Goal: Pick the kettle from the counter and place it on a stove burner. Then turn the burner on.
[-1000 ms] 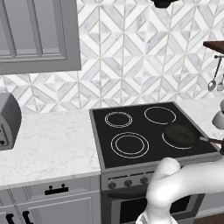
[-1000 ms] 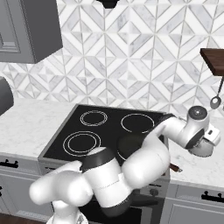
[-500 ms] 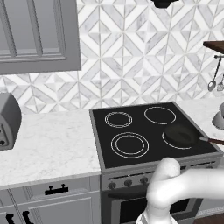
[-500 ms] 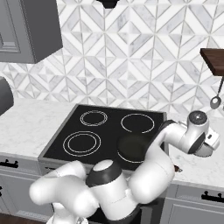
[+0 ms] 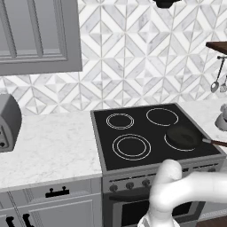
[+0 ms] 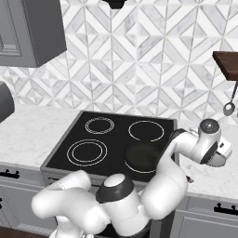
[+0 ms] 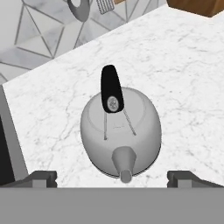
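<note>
The kettle (image 7: 120,131), pale grey with a black arched handle (image 7: 111,89), stands upright on the marble counter (image 7: 183,78) right of the cooktop. I look down on it, its spout pointing at me. My gripper (image 7: 113,177) hangs above it, open, one tip on each side and touching nothing. The kettle (image 5: 221,118) also shows at the right edge of the left base view. The stove burner (image 5: 131,146) with two white rings is black at the cooktop's front left. My hand (image 6: 211,145) reaches over the right counter.
A dark frying pan (image 5: 183,136) sits on the front right ring, handle pointing right. The stove knobs (image 5: 128,185) line the front panel. A toaster (image 5: 6,122) stands far left. Utensils (image 6: 228,108) hang under a wooden shelf (image 6: 228,65) above the kettle.
The arm has swung a little further right over the counter. The jaws stay open and the kettle has not moved.
</note>
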Available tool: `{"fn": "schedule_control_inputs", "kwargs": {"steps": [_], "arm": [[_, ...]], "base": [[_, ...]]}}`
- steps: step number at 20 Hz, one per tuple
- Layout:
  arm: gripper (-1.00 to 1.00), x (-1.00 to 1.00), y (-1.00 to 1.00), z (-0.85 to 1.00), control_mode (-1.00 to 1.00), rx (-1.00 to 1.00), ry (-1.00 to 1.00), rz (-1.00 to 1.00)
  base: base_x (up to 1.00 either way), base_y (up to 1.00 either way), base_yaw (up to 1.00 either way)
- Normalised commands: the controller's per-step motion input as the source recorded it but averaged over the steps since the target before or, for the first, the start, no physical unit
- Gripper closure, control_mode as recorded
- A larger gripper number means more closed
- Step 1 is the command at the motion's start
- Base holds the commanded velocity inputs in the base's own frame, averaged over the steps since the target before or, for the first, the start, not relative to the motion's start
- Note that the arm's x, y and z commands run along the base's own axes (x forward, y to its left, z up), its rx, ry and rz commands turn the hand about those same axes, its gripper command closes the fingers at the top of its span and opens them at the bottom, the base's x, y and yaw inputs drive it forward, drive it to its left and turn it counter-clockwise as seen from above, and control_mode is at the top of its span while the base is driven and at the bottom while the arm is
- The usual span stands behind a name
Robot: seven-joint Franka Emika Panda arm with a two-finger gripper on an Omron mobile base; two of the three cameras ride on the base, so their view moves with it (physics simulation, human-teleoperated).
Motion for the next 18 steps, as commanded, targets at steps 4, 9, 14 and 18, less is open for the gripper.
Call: {"fn": "schedule_control_inputs", "kwargs": {"steps": [4, 9, 14, 18], "arm": [[-1.00, 0.14, -0.12, 0.00, -1.00, 0.03, 0.00, 0.00], [-1.00, 0.10, -0.25, 0.00, -1.00, 0.02, 0.00, 0.00], [-1.00, 0.19, -0.14, -0.09, -1.00, 0.01, 0.00, 0.00], [-1.00, 0.21, -0.06, -0.16, -1.00, 0.01, 0.00, 0.00]], "base": [[0.00, 0.00, 0.00], [0.00, 0.00, 0.00], [0.00, 0.00, 0.00], [0.00, 0.00, 0.00]]}}
